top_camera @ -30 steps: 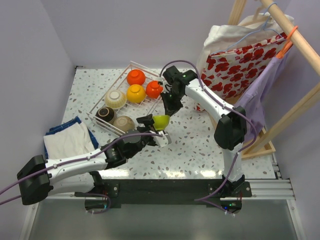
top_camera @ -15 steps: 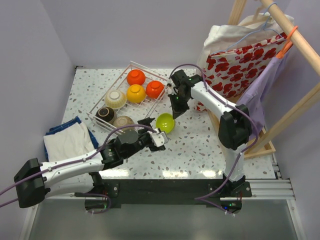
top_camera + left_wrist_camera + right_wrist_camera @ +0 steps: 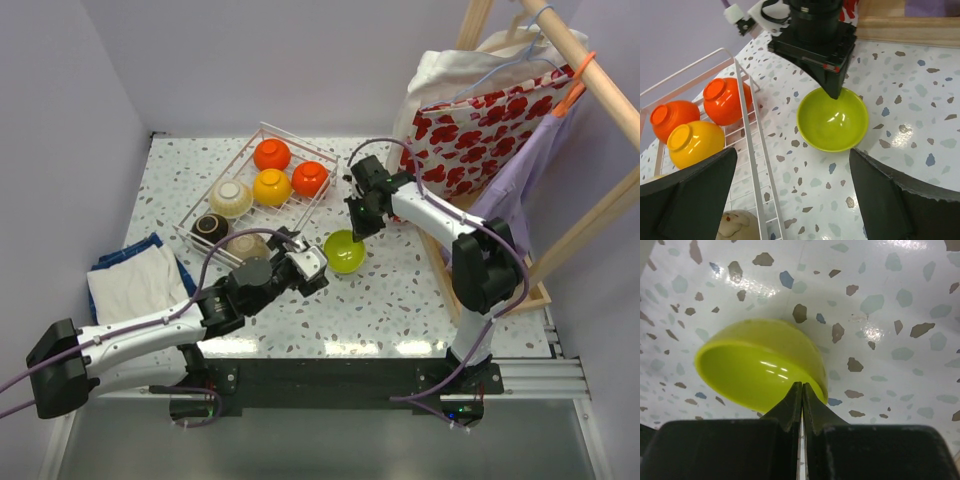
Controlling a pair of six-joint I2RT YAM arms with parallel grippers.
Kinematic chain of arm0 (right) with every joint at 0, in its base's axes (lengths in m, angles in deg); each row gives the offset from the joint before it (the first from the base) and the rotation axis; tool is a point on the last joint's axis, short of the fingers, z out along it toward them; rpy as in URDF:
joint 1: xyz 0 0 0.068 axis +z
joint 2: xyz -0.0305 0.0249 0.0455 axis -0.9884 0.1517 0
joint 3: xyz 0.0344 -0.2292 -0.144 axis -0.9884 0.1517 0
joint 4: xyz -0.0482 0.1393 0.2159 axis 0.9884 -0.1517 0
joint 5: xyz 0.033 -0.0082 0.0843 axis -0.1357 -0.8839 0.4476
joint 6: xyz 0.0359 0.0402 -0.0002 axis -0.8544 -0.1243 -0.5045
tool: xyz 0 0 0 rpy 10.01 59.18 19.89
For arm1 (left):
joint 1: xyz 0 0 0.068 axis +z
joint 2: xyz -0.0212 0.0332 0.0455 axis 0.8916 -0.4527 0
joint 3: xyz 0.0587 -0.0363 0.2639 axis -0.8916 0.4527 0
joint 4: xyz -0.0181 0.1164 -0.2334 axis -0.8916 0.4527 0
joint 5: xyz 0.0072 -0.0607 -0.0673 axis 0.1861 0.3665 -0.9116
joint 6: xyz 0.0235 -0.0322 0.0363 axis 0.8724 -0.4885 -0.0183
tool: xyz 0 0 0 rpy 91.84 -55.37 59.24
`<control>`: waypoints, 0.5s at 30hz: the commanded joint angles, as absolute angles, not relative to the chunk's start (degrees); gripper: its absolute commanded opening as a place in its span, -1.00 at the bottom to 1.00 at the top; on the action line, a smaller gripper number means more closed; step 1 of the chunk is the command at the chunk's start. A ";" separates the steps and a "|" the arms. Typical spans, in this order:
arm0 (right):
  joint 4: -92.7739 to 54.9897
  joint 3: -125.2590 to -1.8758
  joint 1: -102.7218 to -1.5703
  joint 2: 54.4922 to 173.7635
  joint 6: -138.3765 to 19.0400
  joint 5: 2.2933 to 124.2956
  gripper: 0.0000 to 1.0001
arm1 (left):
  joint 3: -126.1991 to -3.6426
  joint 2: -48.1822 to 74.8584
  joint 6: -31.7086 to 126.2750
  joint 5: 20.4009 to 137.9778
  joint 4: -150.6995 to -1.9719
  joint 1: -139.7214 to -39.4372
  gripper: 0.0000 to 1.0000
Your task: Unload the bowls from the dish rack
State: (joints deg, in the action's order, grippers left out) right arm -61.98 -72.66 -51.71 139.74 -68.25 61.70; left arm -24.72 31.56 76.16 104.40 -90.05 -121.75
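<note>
Watch the right pincer (image 3: 835, 92): its fingers are pressed together on the far rim of the lime green bowl (image 3: 832, 119). Push down there and you may flip or skid the bowl on its rounded base. Your left pincer (image 3: 310, 262) is spread wide and empty, just beside the dish rack (image 3: 285, 138) and the tan bowl (image 3: 247, 245); a careless swing could snag the wire. The lime green bowl is held tilted over the tabletop (image 3: 400, 290) outside the rack, between both pincers, mouth up; being round, it has no long axis
</note>
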 commanded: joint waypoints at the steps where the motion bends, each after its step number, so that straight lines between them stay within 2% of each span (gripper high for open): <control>1: -55.30 -69.16 -51.57 136.41 -69.55 59.43 -1.00 | -25.97 31.88 68.89 105.91 -93.74 -118.19 1.00; 15: -48.97 -64.92 -50.07 135.36 -72.19 58.47 -1.00 | -26.94 30.83 64.67 107.14 -94.01 -112.21 1.00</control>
State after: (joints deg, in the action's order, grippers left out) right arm -51.99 -64.92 -50.44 139.59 -71.03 60.06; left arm -24.74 31.29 68.16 105.54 -90.40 -113.62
